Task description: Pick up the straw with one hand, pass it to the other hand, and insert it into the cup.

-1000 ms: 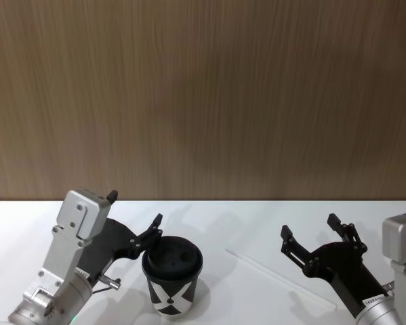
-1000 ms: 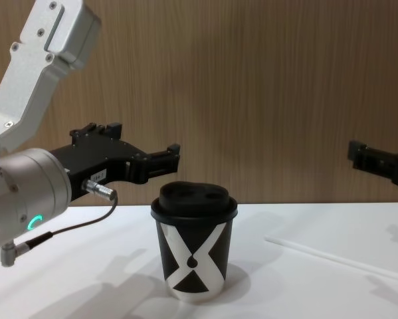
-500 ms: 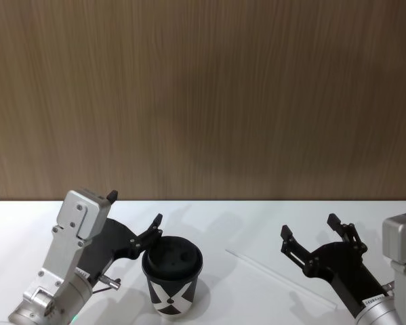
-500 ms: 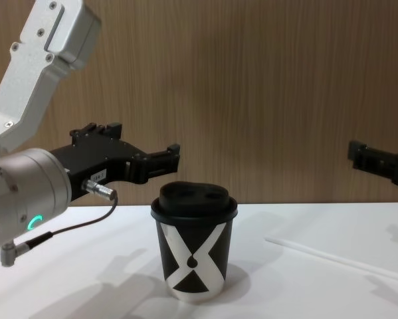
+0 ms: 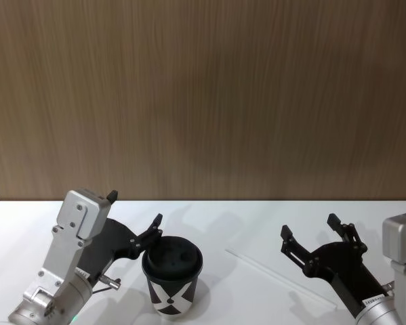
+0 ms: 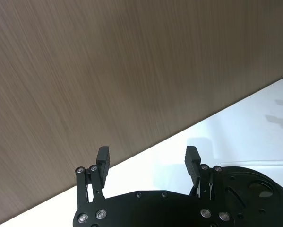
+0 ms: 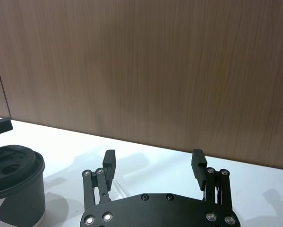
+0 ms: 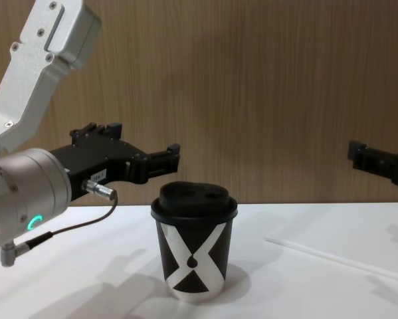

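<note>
Count: 1 cup [image 5: 172, 279], 1 straw [image 5: 278, 278], 2 grippers, all on or over a white table [image 5: 26, 230] w/ a wood-panel wall [image 5: 203, 101] behind.

The cup [image 8: 193, 256] stands upright, black w/ a big white X, domed black lid on. The lid hides the inside, so contents can't be told.

The straw [image 8: 333, 256] lies flat on the table, right of the cup and apart from it. It runs diagonally, far end closer to the cup, near end farther off to the right. Nothing touches it.

The left gripper [image 5: 135, 208] is raised off the table just left of and behind the cup, approx lid height or a bit above. Its fingers are spread wide, nothing btwn them. In the left wrist view the left gripper [image 6: 147, 156] shows the same gap, w/ the cup's lid beside one finger. That fingertip looks clear of the lid rim, but I'm not sure from the head view.

The right gripper [image 5: 309, 227] is right of the cup, well apart from it, over the straw's near part. Jaws released, holding nothing. In the right wrist view the right gripper [image 7: 153, 158] has table and part of the straw showing btwn its fingers, near the left one.
</note>
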`<state>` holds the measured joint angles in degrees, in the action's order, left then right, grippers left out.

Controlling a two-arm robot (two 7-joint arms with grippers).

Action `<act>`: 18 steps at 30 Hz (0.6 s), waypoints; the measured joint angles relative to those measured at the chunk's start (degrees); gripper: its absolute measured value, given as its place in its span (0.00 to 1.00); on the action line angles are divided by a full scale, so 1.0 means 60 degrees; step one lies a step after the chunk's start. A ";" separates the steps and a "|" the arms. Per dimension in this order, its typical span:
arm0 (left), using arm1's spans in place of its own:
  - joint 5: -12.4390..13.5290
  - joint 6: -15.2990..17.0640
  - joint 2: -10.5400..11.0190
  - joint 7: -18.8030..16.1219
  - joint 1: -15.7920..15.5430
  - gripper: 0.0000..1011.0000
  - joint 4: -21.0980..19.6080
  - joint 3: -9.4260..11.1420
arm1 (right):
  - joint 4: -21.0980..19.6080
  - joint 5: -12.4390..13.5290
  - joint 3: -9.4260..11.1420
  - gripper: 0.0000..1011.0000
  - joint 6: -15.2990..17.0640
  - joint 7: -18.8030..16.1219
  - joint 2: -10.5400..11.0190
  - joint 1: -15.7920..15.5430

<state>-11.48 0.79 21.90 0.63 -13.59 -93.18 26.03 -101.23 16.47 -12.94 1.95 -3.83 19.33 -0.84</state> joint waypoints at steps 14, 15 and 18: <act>0.0000 0.0000 0.0000 0.0000 -0.0001 0.99 0.0000 0.0000 | 0.0000 0.0000 0.0002 0.99 0.0020 -0.0004 -0.0003 0.0004; 0.0000 0.0000 0.0000 0.0000 -0.0001 0.99 0.0000 0.0000 | 0.0000 0.0000 0.0002 0.99 0.0043 -0.0009 -0.0003 0.0007; 0.0000 0.0000 0.0000 0.0000 -0.0001 0.99 0.0001 -0.0001 | -0.0009 0.0012 0.0002 0.99 0.0164 -0.0050 0.0002 0.0040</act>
<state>-11.48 0.79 21.89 0.63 -13.59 -93.17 26.02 -101.28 16.54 -12.93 2.93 -4.13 19.35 -0.60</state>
